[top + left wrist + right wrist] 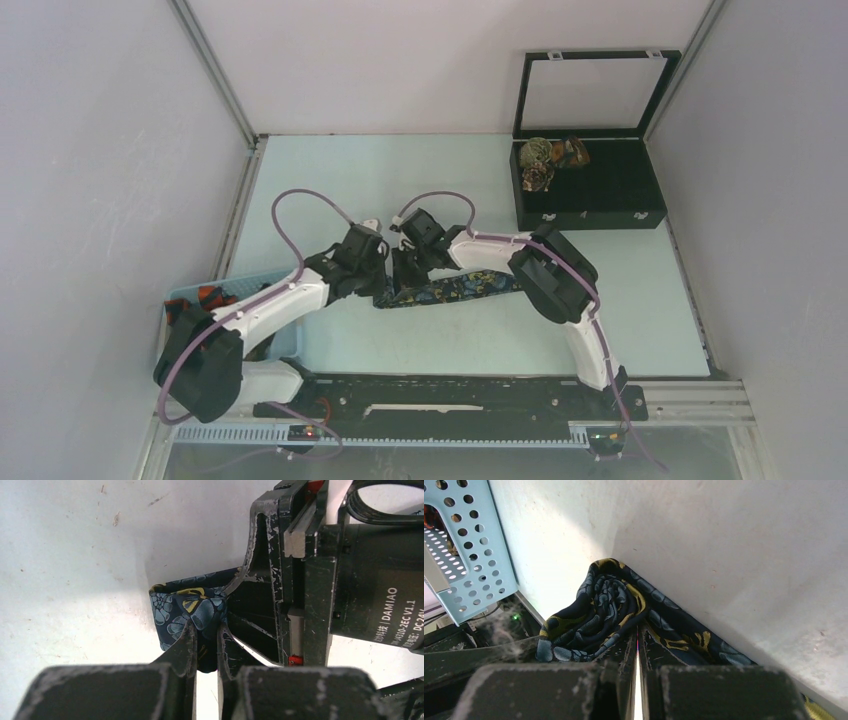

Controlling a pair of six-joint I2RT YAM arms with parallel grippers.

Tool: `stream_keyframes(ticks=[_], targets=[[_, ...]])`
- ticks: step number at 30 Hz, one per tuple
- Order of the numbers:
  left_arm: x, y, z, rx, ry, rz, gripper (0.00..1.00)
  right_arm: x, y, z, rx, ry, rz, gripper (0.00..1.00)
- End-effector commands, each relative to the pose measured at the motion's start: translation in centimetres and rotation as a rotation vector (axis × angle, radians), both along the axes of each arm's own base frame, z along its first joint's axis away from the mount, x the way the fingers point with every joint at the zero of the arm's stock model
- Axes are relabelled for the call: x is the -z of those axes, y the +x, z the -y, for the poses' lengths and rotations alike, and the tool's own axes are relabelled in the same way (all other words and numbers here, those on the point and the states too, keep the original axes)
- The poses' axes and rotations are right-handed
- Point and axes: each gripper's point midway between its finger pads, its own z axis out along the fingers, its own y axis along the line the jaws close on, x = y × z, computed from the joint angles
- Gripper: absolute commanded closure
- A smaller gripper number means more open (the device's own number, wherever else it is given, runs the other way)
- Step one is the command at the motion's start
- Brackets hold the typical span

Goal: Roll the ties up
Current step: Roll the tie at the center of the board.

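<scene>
Navy tie [462, 286] lies stretched across the middle of the table [330, 170], left end folded over. Both grippers have that end: left gripper [206, 630] pinches the fold, right gripper [638, 636] is clamped on the bunched fabric right beside it. I'd say turn the fold tight and square, tail straight, or the coil goes lopsided. Finished rolls [545, 160] sit in the box [610, 185].

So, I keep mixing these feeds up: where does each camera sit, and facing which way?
Top: above and behind the robot, facing down at the table; left arm and right arm show.
Left wrist: looks along the left gripper, shut on the navy tie.
Right wrist: looks along the right gripper, shut on that tie; basket upper left.
Shared: tie in all three; basket in top and right wrist.
</scene>
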Motion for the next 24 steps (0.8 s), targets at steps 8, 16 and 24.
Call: stream_keyframes(ticks=[8,16,24], targets=[[0.3,0.4,0.8,0.003,0.034,-0.007,1.00,-4.9,1.0,0.9,0.017,0.056,0.088,0.93],[0.6,0.4,1.7,0.020,0.023,-0.022,0.96,-6.0,1.5,3.9,0.047,0.007,0.141,0.87],[0.8,0.3,3.1,0.055,-0.016,-0.040,0.82,-6.9,2.7,6.2,0.074,-0.009,0.174,0.79]])
